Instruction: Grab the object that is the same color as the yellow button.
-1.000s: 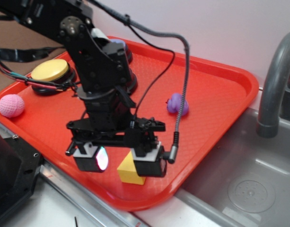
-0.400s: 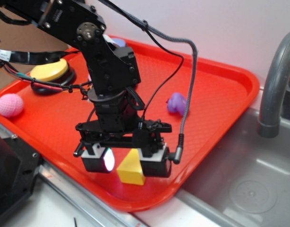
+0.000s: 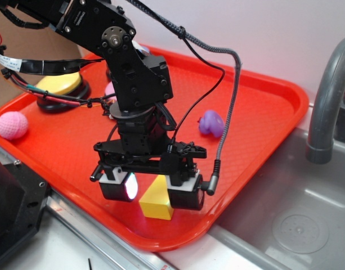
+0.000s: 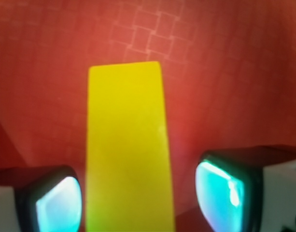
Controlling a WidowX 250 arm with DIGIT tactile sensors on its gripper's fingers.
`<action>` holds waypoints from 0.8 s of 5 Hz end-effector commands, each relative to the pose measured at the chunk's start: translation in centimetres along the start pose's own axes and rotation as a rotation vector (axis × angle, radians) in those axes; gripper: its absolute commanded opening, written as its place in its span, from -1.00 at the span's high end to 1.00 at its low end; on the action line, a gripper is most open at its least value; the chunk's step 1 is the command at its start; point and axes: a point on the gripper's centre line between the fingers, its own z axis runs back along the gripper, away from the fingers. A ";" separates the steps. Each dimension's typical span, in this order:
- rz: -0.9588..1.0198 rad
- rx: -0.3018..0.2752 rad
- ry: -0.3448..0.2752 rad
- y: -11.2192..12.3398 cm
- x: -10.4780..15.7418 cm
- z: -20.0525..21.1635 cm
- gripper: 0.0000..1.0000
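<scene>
Target object: the small solid yellow wedge-shaped block point(image 3: 156, 201) sits on the red plastic tray point(image 3: 256, 112), near the tray's front rim. In the wrist view the yellow block point(image 4: 131, 150) fills the middle as a tall flat face.

Gripper: the black WidowX gripper point(image 3: 152, 188) hangs over the block, one finger on each side of it. In the wrist view the two glowing pads point(image 4: 58, 203) flank the block. The left one looks right against it. A strip of red tray shows between the block and the right one. The jaws are spread wider than the block and are not clamped on it.

Arm: the black jointed arm point(image 3: 133, 73) reaches down from the upper left, with a braided cable point(image 3: 231, 107) looping along its right side.

Yellow button: the large round button with a yellow domed top on a black base point(image 3: 59, 87) stands at the tray's far left, well apart from the block and partly hidden by the arm.

Other tray items: a pink dimpled ball point(image 3: 12, 125) lies near the left edge. A small purple toy point(image 3: 211, 124) lies mid-tray, beyond the gripper.

Surroundings: a grey metal sink point(image 3: 290, 214) with a grey faucet point(image 3: 327, 95) adjoins the tray on the right.
</scene>
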 end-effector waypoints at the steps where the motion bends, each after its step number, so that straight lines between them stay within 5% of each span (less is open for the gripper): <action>1: 0.034 -0.090 -0.011 0.0 0.1 0.8 1.00; 3: -0.121 -0.116 -0.076 1.0 0.4 5.2 1.00; 4: -0.153 -0.072 -0.121 2.0 0.7 8.3 1.00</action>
